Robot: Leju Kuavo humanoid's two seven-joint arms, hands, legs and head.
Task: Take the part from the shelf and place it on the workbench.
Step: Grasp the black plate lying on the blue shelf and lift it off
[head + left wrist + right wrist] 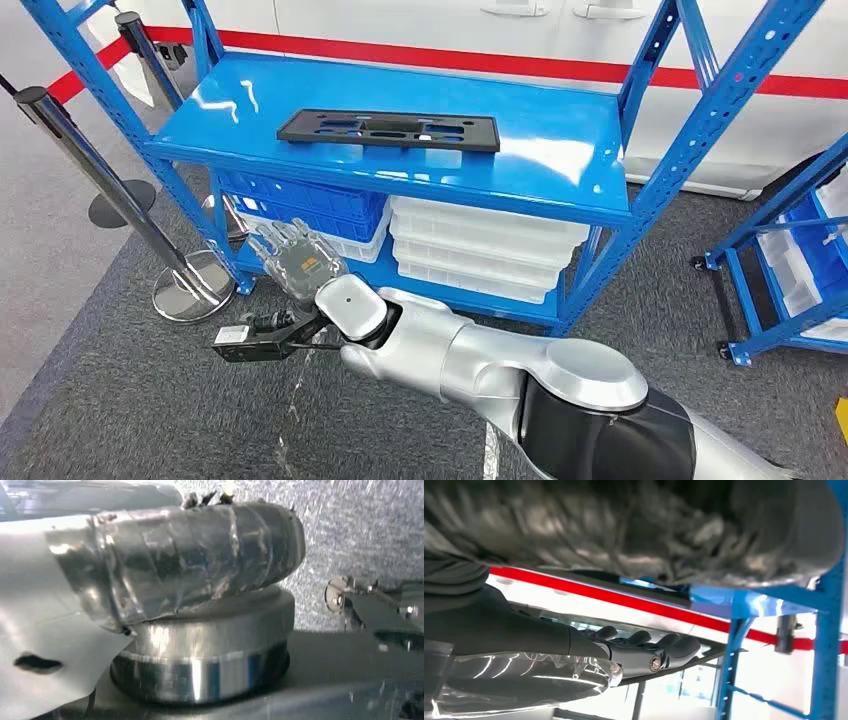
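Head view: the black flat part [389, 129] lies on the top board of the blue shelf [560, 170], near its middle and a little toward the front edge. Its long axis runs side to side, roughly parallel to that front edge. The right hand [297, 255] is raised in front of the lower tier, below the board and left of the part's middle, at the end of the silver right arm [470, 355] that crosses in from the lower right. The part therefore lies up, forward and slightly to the right of the hand. The hand holds nothing; the right wrist view shows its dark fingers [649, 645] stretched out side by side beneath the shelf board. The left hand's state cannot be told. Judged from this layout, the reach has begun but no grasp: the hand must rise above the board before it can close across the part's narrow width.
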